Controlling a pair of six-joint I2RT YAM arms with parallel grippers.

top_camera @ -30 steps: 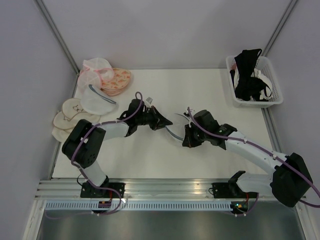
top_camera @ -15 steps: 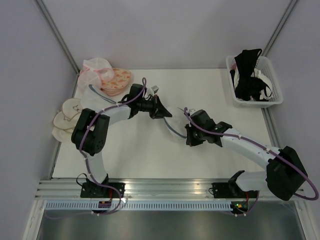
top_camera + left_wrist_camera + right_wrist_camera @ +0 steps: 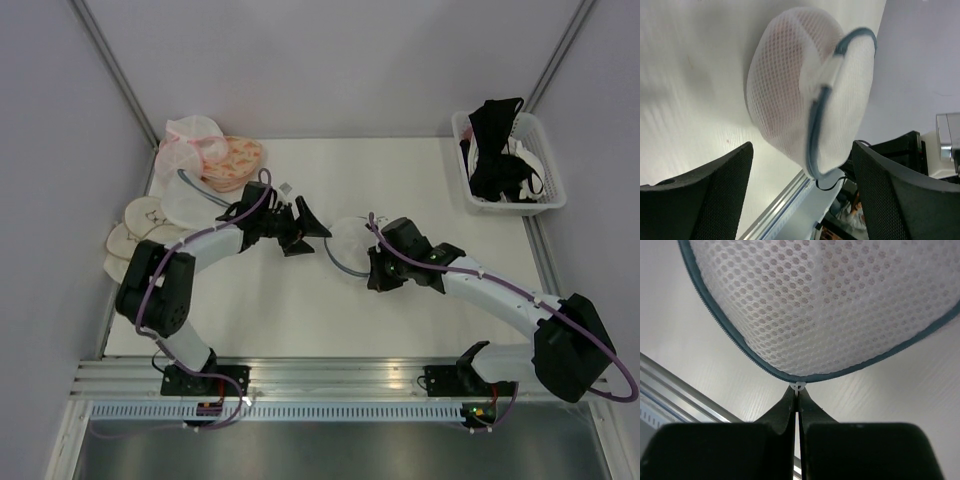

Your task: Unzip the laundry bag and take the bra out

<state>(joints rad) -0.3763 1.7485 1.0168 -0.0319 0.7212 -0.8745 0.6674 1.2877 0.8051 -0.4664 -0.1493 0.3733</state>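
The laundry bag (image 3: 350, 238) is a white mesh dome with a grey-blue zipper rim, lying mid-table between my two grippers. My right gripper (image 3: 798, 395) is shut on the small white zipper pull (image 3: 798, 386) at the bag's (image 3: 830, 305) near rim. My left gripper (image 3: 308, 235) stands open just left of the bag, its black fingers (image 3: 715, 195) spread wide and apart from the mesh (image 3: 790, 95). The bra is inside the bag; only a faint pink tint shows through the mesh.
A white basket (image 3: 545, 200) holding black bras stands at the back right. At the back left lie a pink mesh pouch (image 3: 190, 140), an orange patterned bra (image 3: 238, 160), another white mesh bag (image 3: 190, 203) and cream cups (image 3: 135, 235). A metal rail (image 3: 330, 375) runs along the near edge.
My left gripper has opened, let go of the bag's rim and drawn back to the left. The right gripper stays shut on the zipper pull.
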